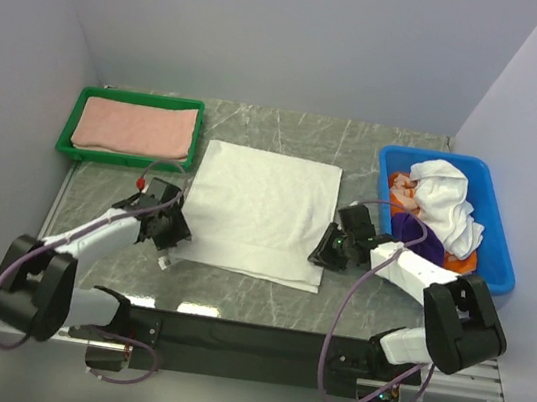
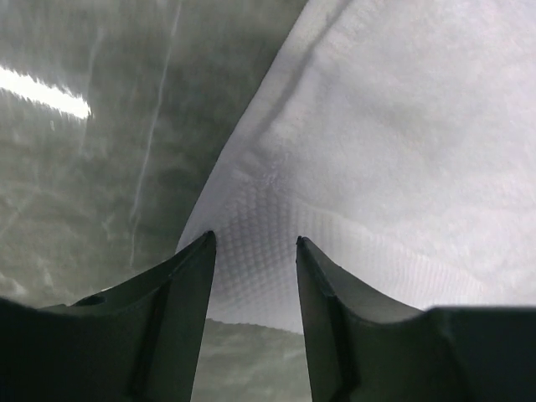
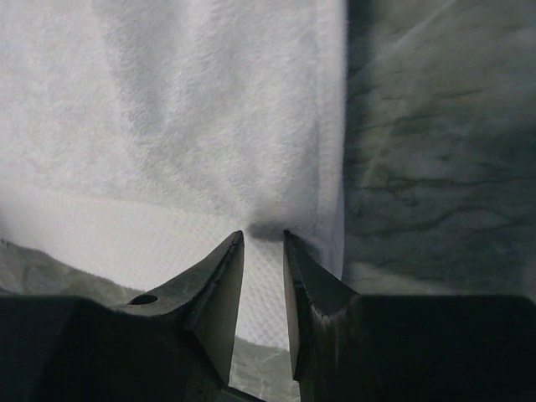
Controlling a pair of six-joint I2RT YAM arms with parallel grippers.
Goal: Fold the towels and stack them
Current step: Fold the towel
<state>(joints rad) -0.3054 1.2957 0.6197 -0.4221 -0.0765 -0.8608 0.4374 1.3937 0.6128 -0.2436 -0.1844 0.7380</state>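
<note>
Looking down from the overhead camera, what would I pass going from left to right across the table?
Green plastic tray holding a folded salmon-pink towel → flat white towel → blue plastic bin of crumpled towels.

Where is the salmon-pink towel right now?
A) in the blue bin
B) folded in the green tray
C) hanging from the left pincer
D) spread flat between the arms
B: the salmon-pink towel lies folded in the green tray; the white towel is the one spread flat.
</note>
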